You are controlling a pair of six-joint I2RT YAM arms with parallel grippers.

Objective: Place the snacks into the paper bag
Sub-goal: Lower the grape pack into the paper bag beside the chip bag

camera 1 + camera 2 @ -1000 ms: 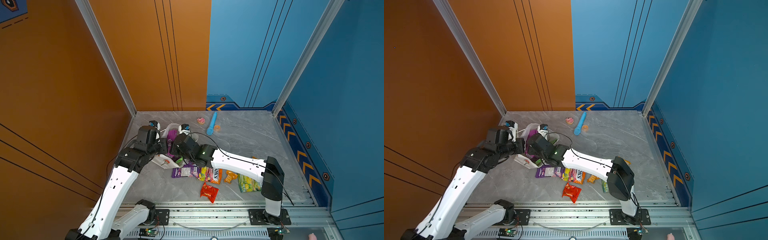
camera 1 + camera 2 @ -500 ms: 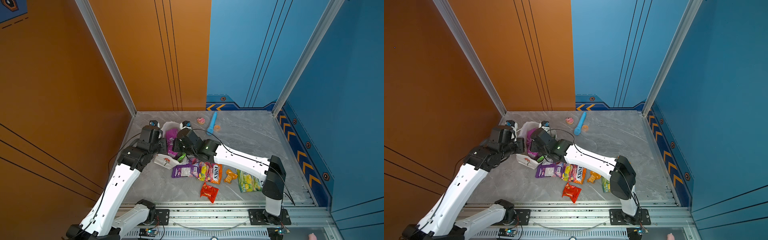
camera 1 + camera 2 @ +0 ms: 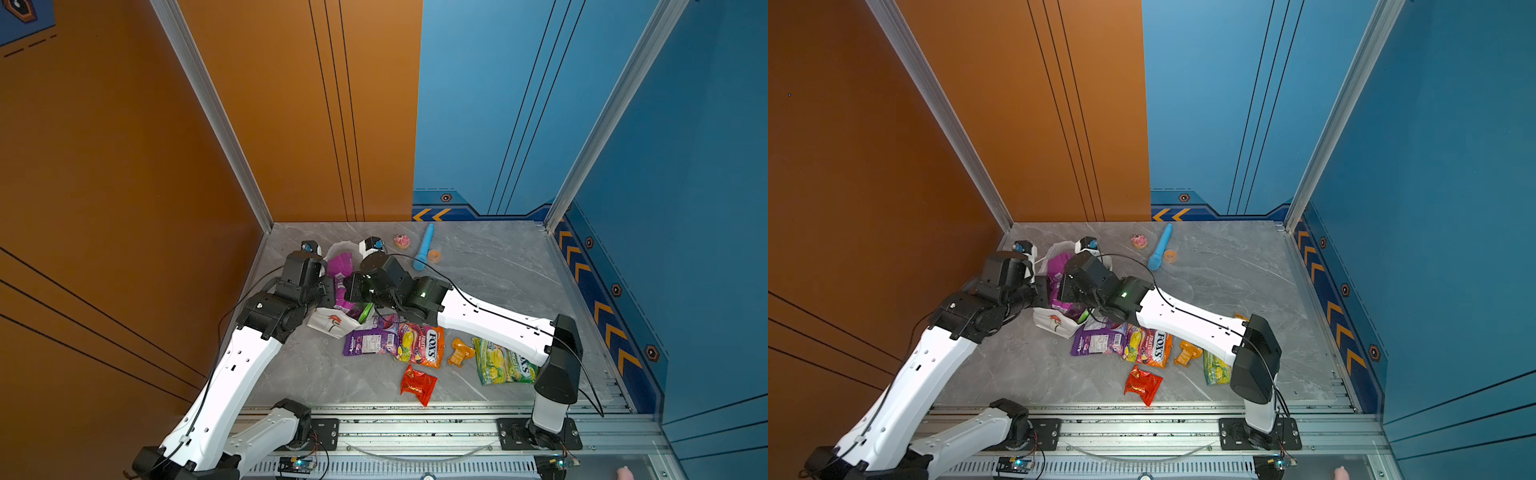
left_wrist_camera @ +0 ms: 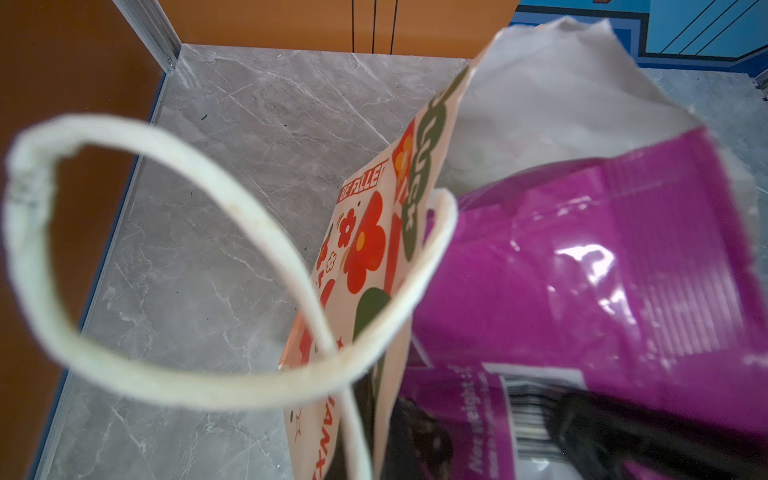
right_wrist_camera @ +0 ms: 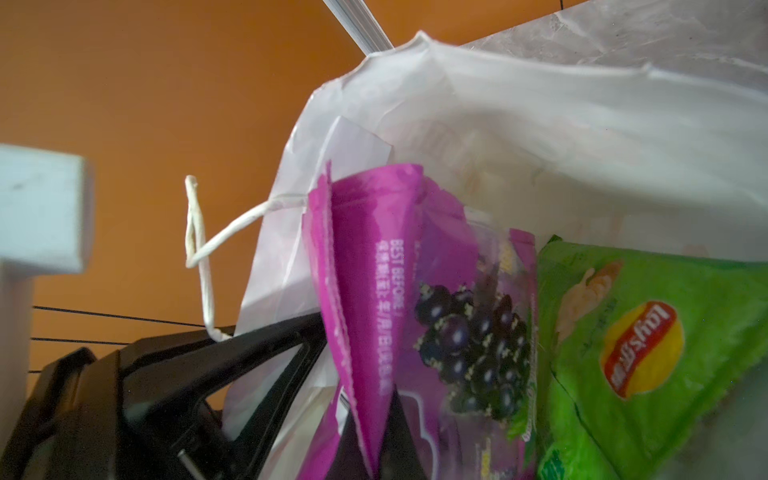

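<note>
Paper bag (image 3: 331,325) left of centre, mouth open | left gripper (image 3: 328,291) clamped on its rim | right gripper (image 3: 350,289) pinching purple pack (image 3: 341,266) inside the mouth | loose snacks (image 3: 419,347) near-right of it

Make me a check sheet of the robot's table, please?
Surface: grey marble table.
Job's things: paper bag holds a purple packet and green chip bag; loose beside it: purple pack, orange sweets bag, small orange packet, green sweets bag, red packet.
Clutter: blue tube, pink toy cake, orange ring.
Grippers: left gripper shut on the paper bag's rim; right gripper shut on the purple packet.
Cables: black cable along the right arm.
Surroundings: orange wall, blue wall.
</note>
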